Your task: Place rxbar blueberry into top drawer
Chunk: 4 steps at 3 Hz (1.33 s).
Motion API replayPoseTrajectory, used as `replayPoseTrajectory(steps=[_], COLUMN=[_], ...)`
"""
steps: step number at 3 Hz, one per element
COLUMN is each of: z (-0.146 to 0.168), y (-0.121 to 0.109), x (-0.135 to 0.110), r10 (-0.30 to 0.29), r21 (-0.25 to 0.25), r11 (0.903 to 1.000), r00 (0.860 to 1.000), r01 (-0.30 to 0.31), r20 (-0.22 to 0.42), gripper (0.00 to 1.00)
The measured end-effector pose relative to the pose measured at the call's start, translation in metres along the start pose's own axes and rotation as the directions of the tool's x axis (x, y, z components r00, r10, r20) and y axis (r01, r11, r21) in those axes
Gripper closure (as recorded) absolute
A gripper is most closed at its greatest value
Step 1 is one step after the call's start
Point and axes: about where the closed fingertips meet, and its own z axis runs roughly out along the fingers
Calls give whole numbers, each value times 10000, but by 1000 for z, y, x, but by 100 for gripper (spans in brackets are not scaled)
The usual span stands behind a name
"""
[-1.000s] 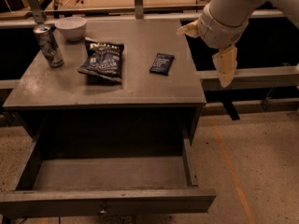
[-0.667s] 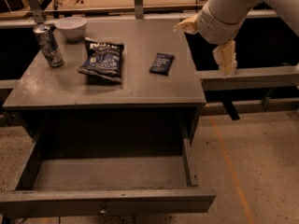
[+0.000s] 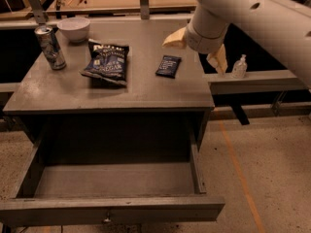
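The rxbar blueberry [image 3: 168, 65], a small flat navy wrapper, lies on the grey table top [image 3: 58, 91] right of centre. The top drawer [image 3: 112, 210] stands pulled out below the table, and nothing shows inside it. My gripper [image 3: 197, 50] hangs above the table's right edge, just right of and above the bar. Its two pale yellow fingers are spread wide, one [image 3: 175, 38] over the table and one [image 3: 218, 59] past the edge. It holds nothing.
A crinkled blue-black chip bag [image 3: 107, 61] lies left of the bar. A drink can [image 3: 50, 46] and a white bowl [image 3: 74, 28] stand at the back left. A small clear bottle [image 3: 239, 66] sits on a rail to the right. A wooden bench runs behind.
My arm has swung left and toward the table, bringing the gripper from beyond the right edge to just beside the bar. The objects on the table have not moved.
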Motion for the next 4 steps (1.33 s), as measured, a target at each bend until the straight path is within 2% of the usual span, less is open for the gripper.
replayPoseTrajectory(steps=[1, 2, 3, 4], z=[8, 19, 26, 33], y=[7, -8, -32, -54], x=[6, 10, 14, 13], r10=[-217, -298, -839, -1449], r21=[-373, -382, 0, 323], r11=[9991, 9989, 9965, 9890], r00=[9991, 9991, 9964, 9894], r01=[204, 287, 839, 1447], r20=[-352, -290, -107, 55], gripper=[0, 0, 0, 0])
